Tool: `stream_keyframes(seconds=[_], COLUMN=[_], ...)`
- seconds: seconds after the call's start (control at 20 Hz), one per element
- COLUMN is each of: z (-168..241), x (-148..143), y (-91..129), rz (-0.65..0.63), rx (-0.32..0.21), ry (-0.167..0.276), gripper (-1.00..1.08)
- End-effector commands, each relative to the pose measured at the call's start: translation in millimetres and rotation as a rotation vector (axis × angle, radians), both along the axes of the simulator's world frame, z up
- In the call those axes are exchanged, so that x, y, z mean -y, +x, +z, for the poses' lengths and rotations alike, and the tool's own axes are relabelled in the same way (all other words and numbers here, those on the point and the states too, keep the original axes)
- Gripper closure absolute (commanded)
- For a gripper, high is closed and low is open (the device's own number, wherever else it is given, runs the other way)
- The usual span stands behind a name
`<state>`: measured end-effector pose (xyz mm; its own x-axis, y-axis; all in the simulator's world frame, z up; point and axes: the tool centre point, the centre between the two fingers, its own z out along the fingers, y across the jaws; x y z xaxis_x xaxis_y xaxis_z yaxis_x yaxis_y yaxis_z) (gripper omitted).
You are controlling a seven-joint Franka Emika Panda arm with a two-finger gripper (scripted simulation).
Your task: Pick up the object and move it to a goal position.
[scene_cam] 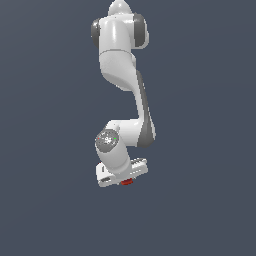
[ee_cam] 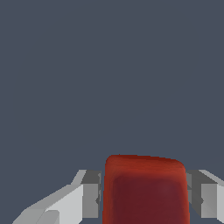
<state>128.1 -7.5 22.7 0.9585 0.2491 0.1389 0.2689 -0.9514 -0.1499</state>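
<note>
- Background: a flat, even slate-blue field fills both views; no floor line, table edge or shadow can be made out in it.
- Arm [scene_cam: 122, 75]: a white jointed robot arm with dark grey joint bands hangs from the top of the exterior view, bends at a grey elbow and folds back toward the exterior view's left; a round grey cap with small coloured dots marks the wrist.
- Gripper [scene_cam: 123, 176]: a white block at the arm's lowest end, tilted in the exterior view; in the wrist view its two grey-and-white fingers [ee_cam: 89, 194] stand on either side of the drill and press against its flanks, so the jaws are closed on it.
- Drill [ee_cam: 146, 190]: a red, round-cornered body clamped between the fingers, narrower than the gripper; in the exterior view only a small red part shows just beneath the gripper's underside. Trigger and tip cannot be seen.
</note>
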Motion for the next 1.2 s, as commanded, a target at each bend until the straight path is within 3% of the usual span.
stream_keyframes(seconds=[0.0,0.6,1.15], z=[1,35,114], x=[0,-21,-68], y=[-1,-19,-61], rz=[0.0,0.0,0.0], rx=[0.0,0.0,0.001], ry=[0.0,-0.001,-0.002], gripper=[1.08,1.08,1.08])
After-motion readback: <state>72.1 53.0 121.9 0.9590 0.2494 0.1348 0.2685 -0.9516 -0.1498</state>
